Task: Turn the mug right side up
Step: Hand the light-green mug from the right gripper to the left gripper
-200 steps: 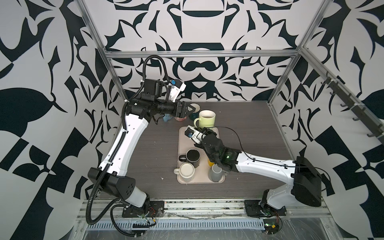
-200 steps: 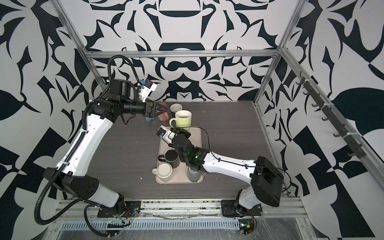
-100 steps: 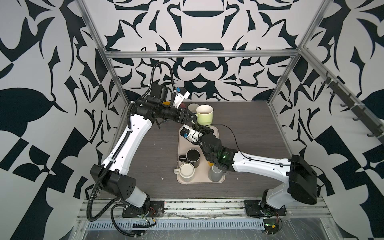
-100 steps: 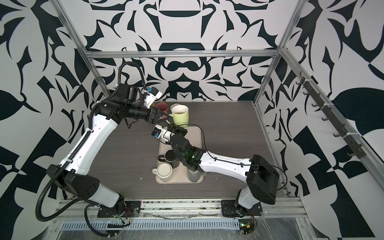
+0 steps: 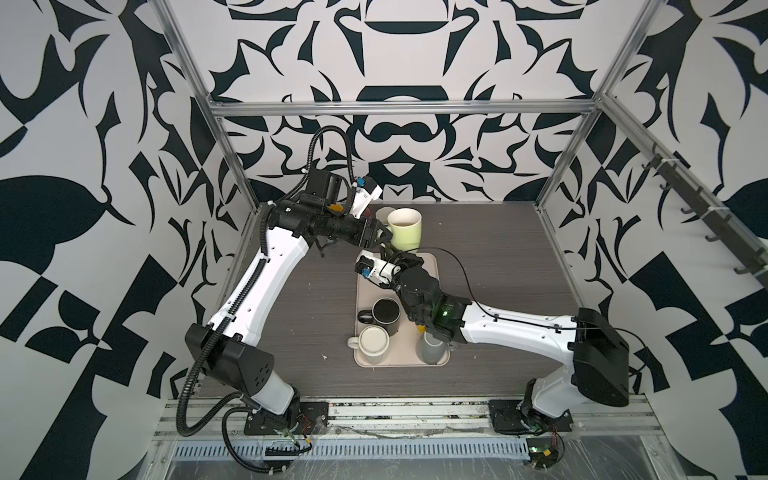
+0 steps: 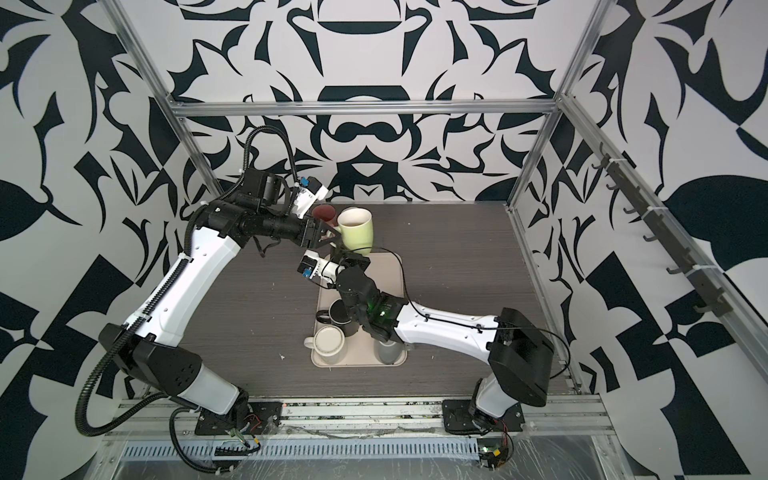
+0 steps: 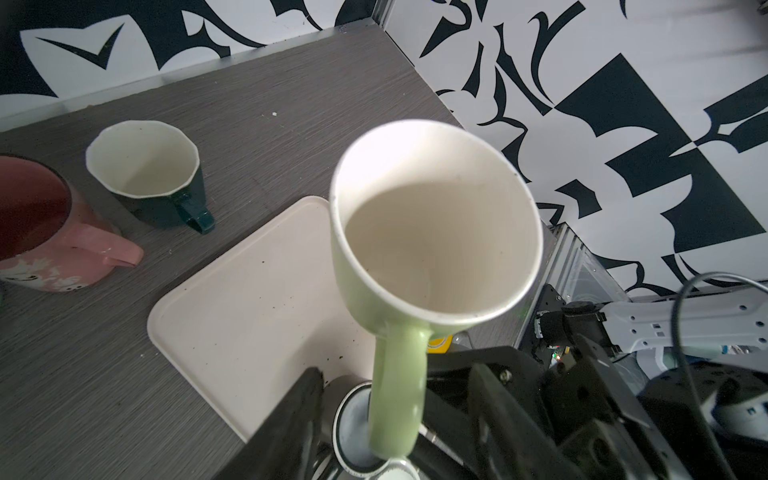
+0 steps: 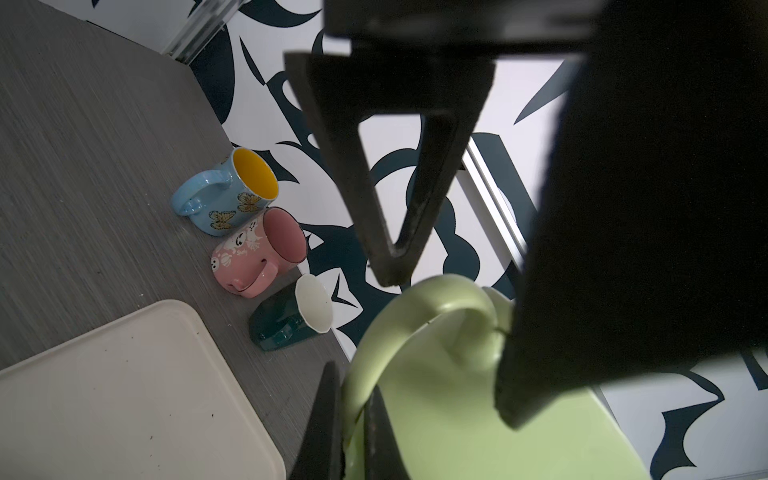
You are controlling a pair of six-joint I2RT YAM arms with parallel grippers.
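While the right gripper (image 6: 340,250) holds a pale green mug (image 5: 405,226) in the air by its handle (image 7: 397,395), jaws clamped on the loop as the right wrist view shows, the left gripper (image 5: 384,237) sits level with that same handle from the left side. Its jaws stand parted, one on each side of the handle, and the left wrist view shows a gap between each of them and the green loop. Mouth up and leaning slightly, the mug hangs above the far end of a beige tray (image 5: 428,266) that lies on the grey worktop (image 5: 498,257). On the near half of the tray sit a black mug (image 5: 385,311), a cream mug (image 5: 373,340) and a grey cup (image 5: 432,347), the grey cup partly hidden under the right arm in both top views. Beyond the tray, close to the patterned back wall, three more mugs stand upright in a row on the worktop: a blue mug (image 8: 224,195) with butterflies and a yellow inside, a pink mug (image 7: 50,232), and a dark green mug (image 7: 145,174) with a white inside.
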